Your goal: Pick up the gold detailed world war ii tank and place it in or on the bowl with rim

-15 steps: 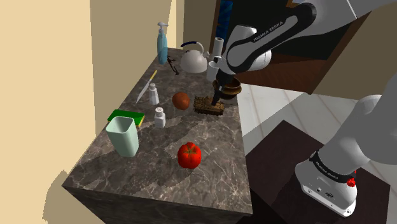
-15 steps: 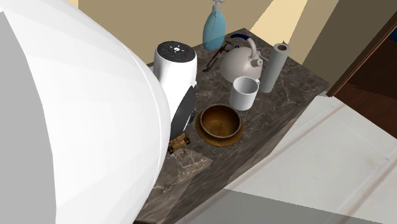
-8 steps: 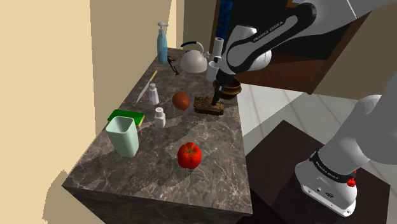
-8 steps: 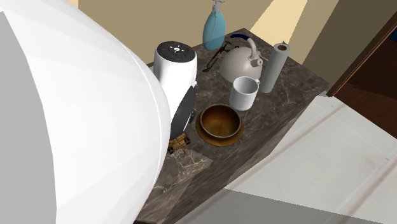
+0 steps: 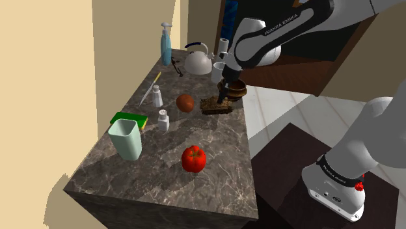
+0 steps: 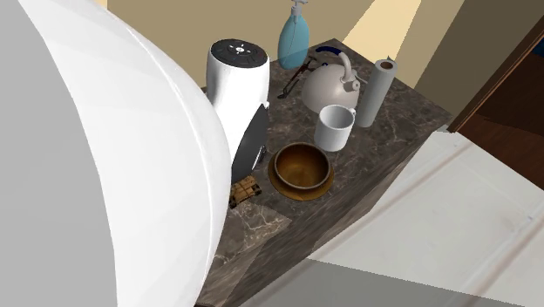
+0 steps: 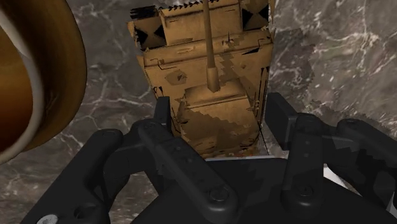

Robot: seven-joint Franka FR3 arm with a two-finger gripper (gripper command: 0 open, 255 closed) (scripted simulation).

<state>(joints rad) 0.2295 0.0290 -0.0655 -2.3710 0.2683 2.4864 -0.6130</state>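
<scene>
Tank comes off the bench: the black tool (image 7: 219,124), its fingers clamped on the rear of the gold tank's (image 7: 207,70) hull, has raised the model a little in the last half second.

From the shoulder view's left, a pale green cup (image 5: 127,138), a red tomato (image 5: 194,158) and a grey kettle (image 5: 198,60) stand untouched on the dark marbled bench (image 5: 215,179). The gold tank (image 5: 215,105) now hangs slightly tilted, just beside the brown rimmed bowl (image 5: 235,88) to its right. With the grip apparently secure, only a short carry across and a release seem to be left. A tan wall (image 5: 123,45) rises behind; pale floor tiles (image 5: 273,110) lie beyond the bench edge.
</scene>
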